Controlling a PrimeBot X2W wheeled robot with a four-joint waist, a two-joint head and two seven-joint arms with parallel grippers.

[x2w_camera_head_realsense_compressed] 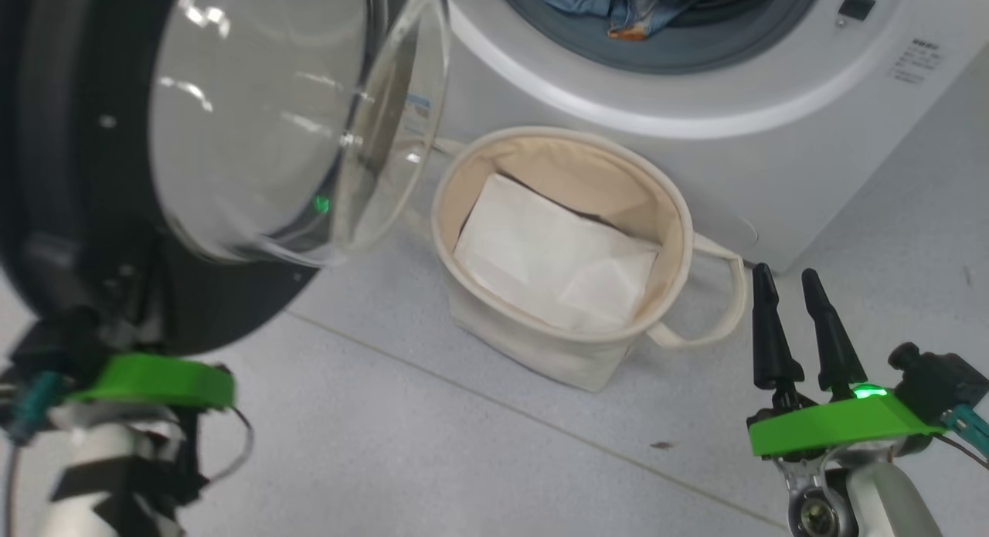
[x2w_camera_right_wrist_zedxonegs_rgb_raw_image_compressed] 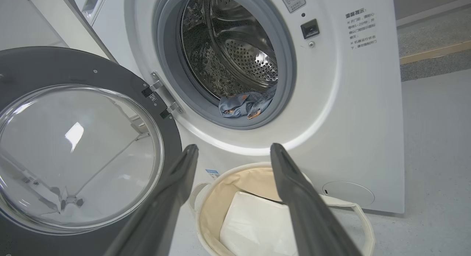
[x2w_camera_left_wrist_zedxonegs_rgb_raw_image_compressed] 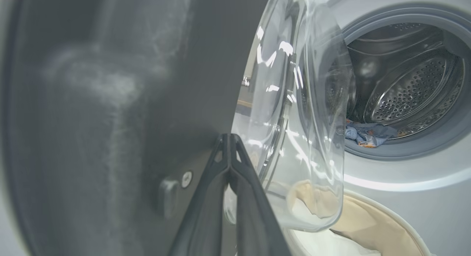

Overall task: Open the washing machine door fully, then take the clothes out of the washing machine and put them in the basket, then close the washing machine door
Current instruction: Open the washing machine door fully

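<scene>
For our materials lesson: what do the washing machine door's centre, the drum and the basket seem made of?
Door centre: clear, glossy glass or plastic, judging by see-through highlights. Drum: shiny perforated metal, probably steel. Basket: matte cream cloth, soft seamed rim.

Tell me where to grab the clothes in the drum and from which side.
Grip the bunched fold of the clothes lying at the front of the drum, by the lower lip of the grey seal. Come straight in from the front with the open right end effector: the door hangs open on the left, and the heap sits low, so a downward pinch seems best.
</scene>
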